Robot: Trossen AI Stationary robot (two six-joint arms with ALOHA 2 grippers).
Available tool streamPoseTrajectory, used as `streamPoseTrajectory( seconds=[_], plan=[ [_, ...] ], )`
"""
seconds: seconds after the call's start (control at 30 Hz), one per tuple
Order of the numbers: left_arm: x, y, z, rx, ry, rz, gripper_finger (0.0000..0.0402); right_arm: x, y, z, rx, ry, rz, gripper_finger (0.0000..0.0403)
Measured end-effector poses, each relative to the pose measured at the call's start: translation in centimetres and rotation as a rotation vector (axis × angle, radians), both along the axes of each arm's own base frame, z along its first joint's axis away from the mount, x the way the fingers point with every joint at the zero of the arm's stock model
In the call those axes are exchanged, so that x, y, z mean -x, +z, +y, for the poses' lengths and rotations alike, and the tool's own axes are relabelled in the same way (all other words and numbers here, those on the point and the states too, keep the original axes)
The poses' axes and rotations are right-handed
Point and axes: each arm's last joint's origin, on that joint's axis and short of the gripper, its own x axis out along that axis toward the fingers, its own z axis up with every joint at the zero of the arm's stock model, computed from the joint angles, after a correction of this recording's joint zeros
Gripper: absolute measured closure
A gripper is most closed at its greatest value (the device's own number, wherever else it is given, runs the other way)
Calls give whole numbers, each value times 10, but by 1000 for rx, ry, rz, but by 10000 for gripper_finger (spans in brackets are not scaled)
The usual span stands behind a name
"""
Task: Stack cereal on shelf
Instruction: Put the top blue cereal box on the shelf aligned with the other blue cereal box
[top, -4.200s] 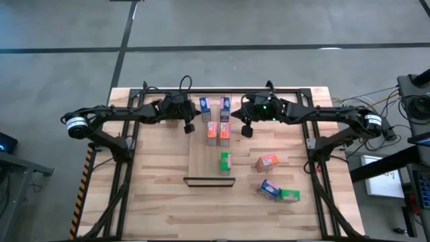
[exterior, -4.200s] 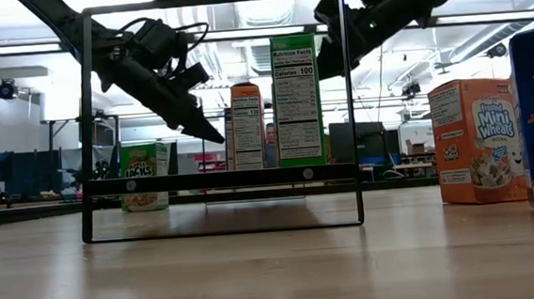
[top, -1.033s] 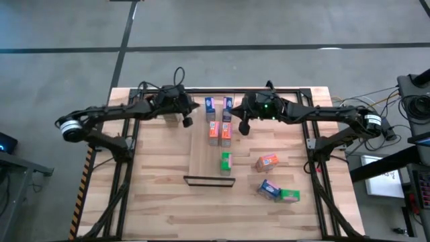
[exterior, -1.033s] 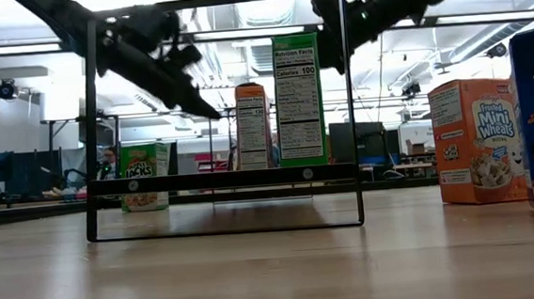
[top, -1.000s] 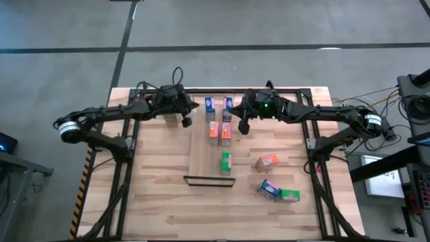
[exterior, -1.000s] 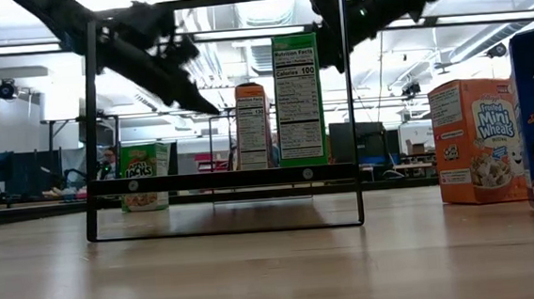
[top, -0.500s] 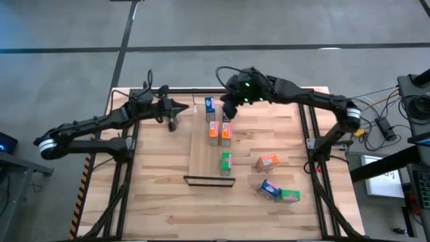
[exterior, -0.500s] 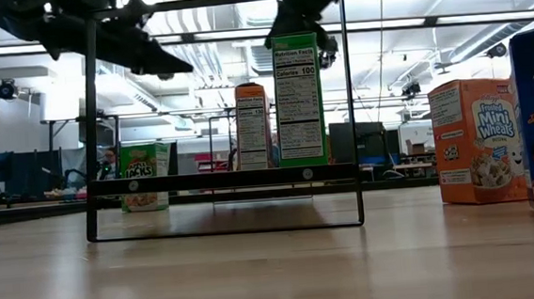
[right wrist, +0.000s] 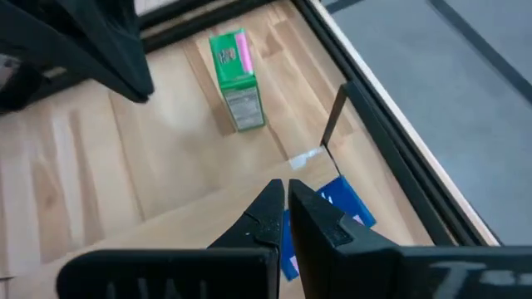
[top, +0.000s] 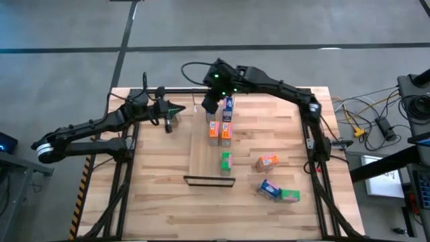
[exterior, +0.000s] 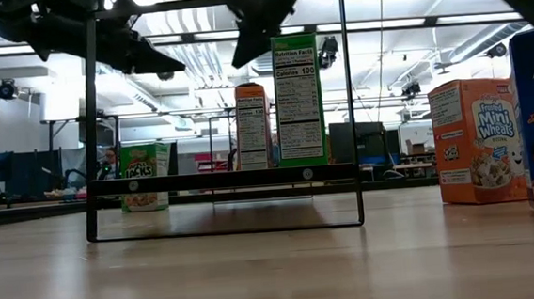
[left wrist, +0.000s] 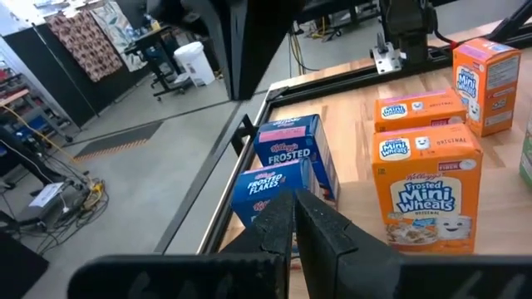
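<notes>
The shelf (top: 203,156), a light wood panel with a dark metal lip (top: 209,180) at its near end, lies in the middle of the table. On it stand two blue cereal boxes (left wrist: 291,149), two orange ones (top: 218,131) and a green one (top: 226,161). Another green box (right wrist: 235,79) stands upright near the table's far edge. My right gripper (right wrist: 287,208) is shut and hangs high above the blue boxes at the shelf's far end (top: 208,104). My left gripper (top: 169,124) is shut, left of the shelf, and points nearly level at the boxes (left wrist: 295,220).
An orange box (top: 267,162), a blue box (top: 269,189) and a green box (top: 290,195) stand or lie loose on the planked table right of the shelf. Black frame rails (top: 309,134) run along the table's left, right and far sides.
My right gripper has swung up and toward the table's left and far edges, from beside the orange boxes to above the blue ones. My left gripper has drawn back toward the table's left edge, risen a little and tipped closer to level. Both stay shut; the left blue box on the shelf has moved a little to the right.
</notes>
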Motion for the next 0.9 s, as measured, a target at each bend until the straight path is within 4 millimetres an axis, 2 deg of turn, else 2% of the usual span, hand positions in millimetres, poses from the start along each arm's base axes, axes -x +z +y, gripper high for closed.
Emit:
streamPoseTrajectory(
  seconds=[0.2,0.37,0.9],
  plan=[
    [1,-2,0,10,0,20,401,-22,-26,-7,17,43,66,390],
    [1,-4,0,19,0,35,401,-26,-42,-10,3,35,134,390],
    [1,-5,-1,23,0,43,401,-28,-57,-13,56,8,206,390]
  ],
)
